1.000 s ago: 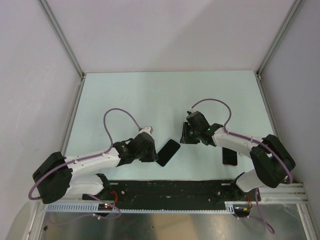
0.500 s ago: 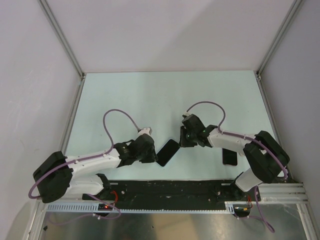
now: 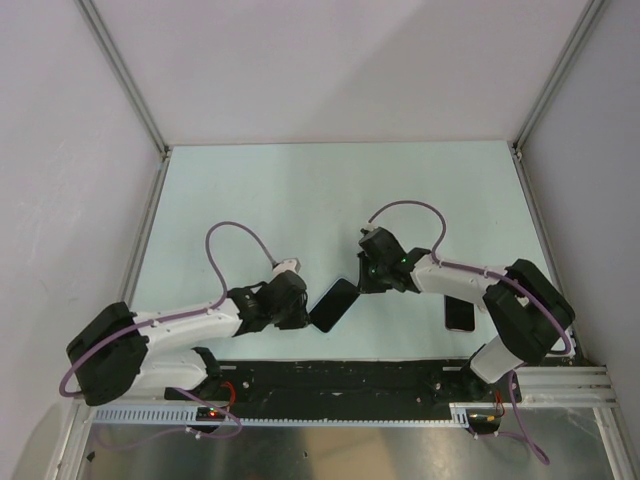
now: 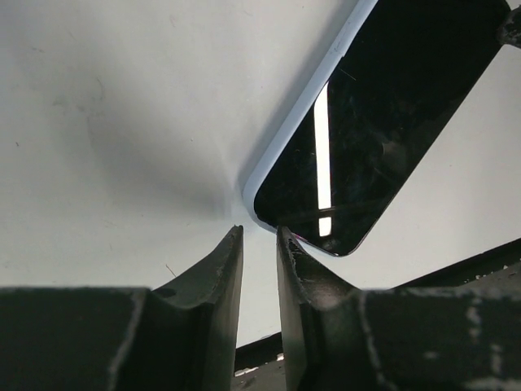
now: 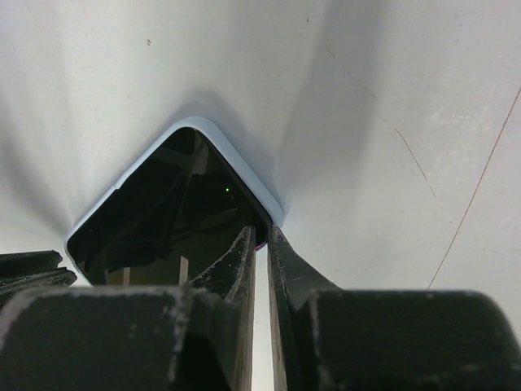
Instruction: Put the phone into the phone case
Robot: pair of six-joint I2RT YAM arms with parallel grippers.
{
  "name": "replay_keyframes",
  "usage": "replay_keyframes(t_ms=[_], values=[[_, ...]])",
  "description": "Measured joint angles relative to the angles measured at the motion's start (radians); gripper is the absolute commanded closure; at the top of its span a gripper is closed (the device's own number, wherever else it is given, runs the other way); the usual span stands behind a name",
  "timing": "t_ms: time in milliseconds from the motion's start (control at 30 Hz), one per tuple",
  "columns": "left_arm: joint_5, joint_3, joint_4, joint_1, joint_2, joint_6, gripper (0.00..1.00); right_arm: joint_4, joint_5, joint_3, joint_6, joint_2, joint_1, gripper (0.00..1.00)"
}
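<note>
While between tools (image 4: 259, 234) (image 5: 260, 234), phone (image 3: 335, 304) sides free

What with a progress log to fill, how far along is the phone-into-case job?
Done: the phone lies in the light blue phone case. In hand: the left gripper and right gripper, fingers nearly together, sit at opposite ends of the phone. Left: pressing the phone fully into the case.
</note>
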State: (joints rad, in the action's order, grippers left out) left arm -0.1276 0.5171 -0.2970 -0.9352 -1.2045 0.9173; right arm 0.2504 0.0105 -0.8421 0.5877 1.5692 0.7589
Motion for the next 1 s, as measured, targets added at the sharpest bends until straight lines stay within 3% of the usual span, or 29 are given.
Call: replay_keyframes(t_ms=[833, 1000], values=[[0.048, 0.016, 0.040, 0.005, -0.076, -0.001, 0.74, 0.085, -0.134, -0.075, -0.016, 0.079, 0.074, 0.97], [0.053, 0.027, 0.031, 0.007, -0.089, -0.001, 0.74, 0.103, -0.168, -0.088, -0.016, 0.073, 0.090, 0.88]])
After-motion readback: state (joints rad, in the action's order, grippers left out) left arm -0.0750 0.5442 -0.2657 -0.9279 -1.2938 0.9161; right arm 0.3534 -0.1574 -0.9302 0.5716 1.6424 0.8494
